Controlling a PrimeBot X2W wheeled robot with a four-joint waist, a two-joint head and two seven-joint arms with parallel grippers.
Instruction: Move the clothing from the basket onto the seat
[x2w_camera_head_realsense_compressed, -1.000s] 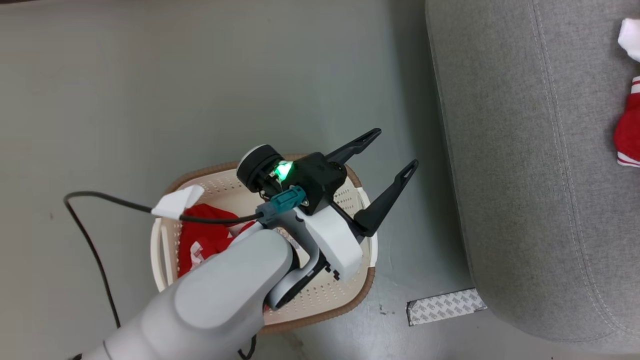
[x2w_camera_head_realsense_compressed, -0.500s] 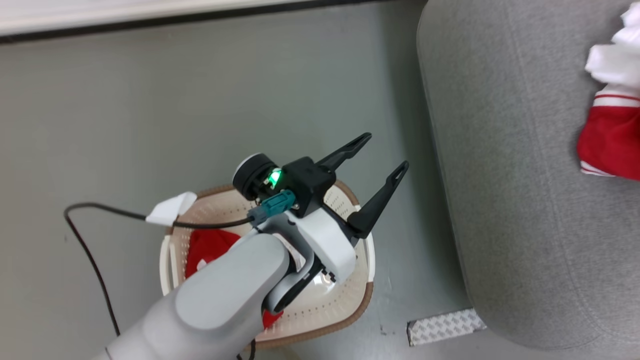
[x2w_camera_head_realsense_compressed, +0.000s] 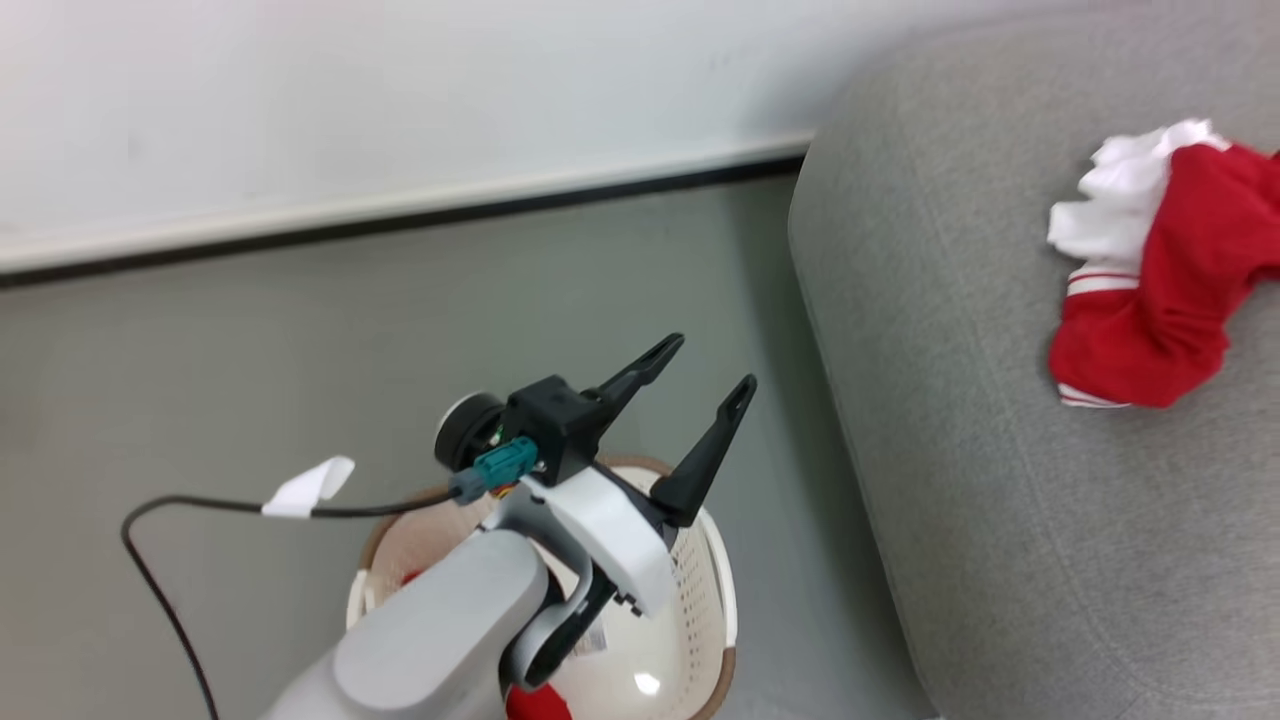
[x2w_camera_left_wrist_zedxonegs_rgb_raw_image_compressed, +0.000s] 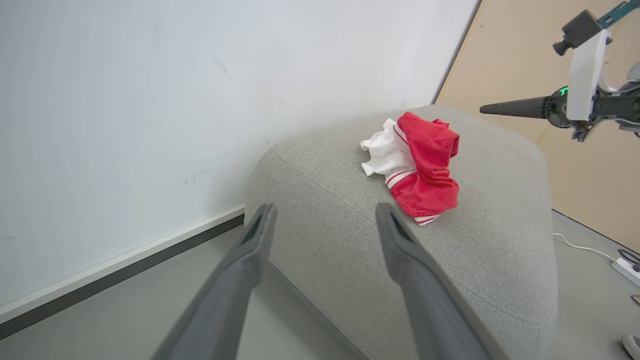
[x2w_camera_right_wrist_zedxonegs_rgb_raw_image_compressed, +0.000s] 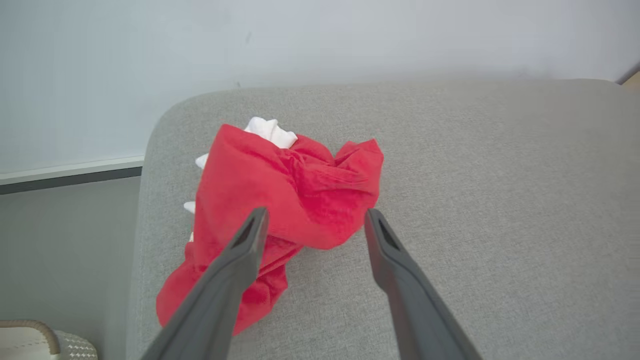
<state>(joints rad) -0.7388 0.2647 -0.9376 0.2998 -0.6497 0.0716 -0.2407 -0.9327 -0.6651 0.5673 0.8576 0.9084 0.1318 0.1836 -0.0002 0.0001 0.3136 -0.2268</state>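
A crumpled red garment with white lining, part of the clothing (x2w_camera_head_realsense_compressed: 1150, 290), lies on the grey seat (x2w_camera_head_realsense_compressed: 950, 470). My right gripper (x2w_camera_right_wrist_zedxonegs_rgb_raw_image_compressed: 316, 215) hovers open just above this garment (x2w_camera_right_wrist_zedxonegs_rgb_raw_image_compressed: 280, 190), holding nothing. Side-on at the top right of the left wrist view, the right gripper (x2w_camera_left_wrist_zedxonegs_rgb_raw_image_compressed: 520, 106) hangs over the seat (x2w_camera_left_wrist_zedxonegs_rgb_raw_image_compressed: 500, 250). My left gripper (x2w_camera_head_realsense_compressed: 710, 365) is open and empty above the far rim of the cream basket (x2w_camera_head_realsense_compressed: 715, 590). A scrap of red clothing (x2w_camera_head_realsense_compressed: 535, 705) shows in the basket under my forearm. The left gripper (x2w_camera_left_wrist_zedxonegs_rgb_raw_image_compressed: 325, 210) points toward the garment on the seat (x2w_camera_left_wrist_zedxonegs_rgb_raw_image_compressed: 425, 170).
A white wall (x2w_camera_head_realsense_compressed: 400, 100) with a dark skirting line runs behind the grey floor (x2w_camera_head_realsense_compressed: 300, 350). A black cable with a white tag (x2w_camera_head_realsense_compressed: 305, 487) trails left of the basket. A white cord and power strip (x2w_camera_left_wrist_zedxonegs_rgb_raw_image_compressed: 625, 267) lie on the floor beyond the seat. A basket corner (x2w_camera_right_wrist_zedxonegs_rgb_raw_image_compressed: 25, 335) shows beside the seat.
The head camera has tilted up, so the wall and most of the garment on the seat have come into view. My left gripper stays open over the basket.
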